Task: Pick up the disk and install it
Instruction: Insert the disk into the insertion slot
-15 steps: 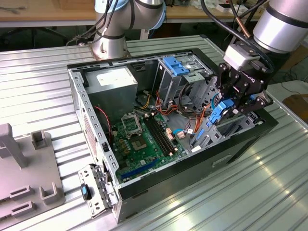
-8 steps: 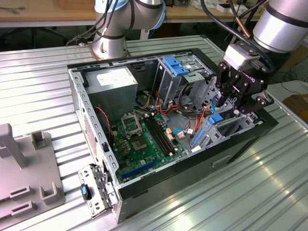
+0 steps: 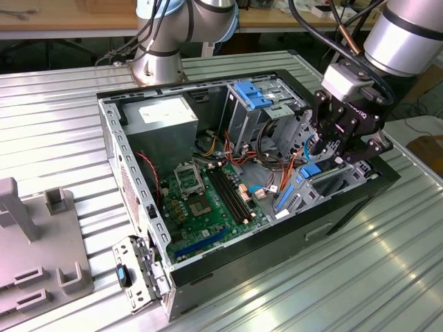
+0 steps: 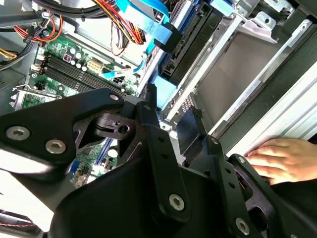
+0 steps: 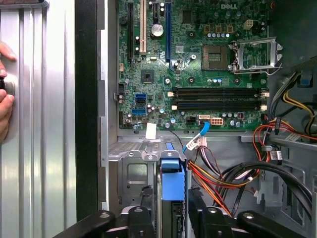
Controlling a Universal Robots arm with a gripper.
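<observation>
Below fingers [image 5: 197,210]: disk [image 5: 173,181], edge-on, long axis along fingers, in drive bay [image 5: 131,173] at exterior view's right.

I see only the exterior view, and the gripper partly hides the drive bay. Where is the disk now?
Observer: In the first wrist view the disk, seen edge-on, stands in line with the gripper, beside the bay's metal frame.
Operator: Is a person close by?
Observer: Yes; in the second wrist view a hand rests on the ribbed table beside the case.
</observation>
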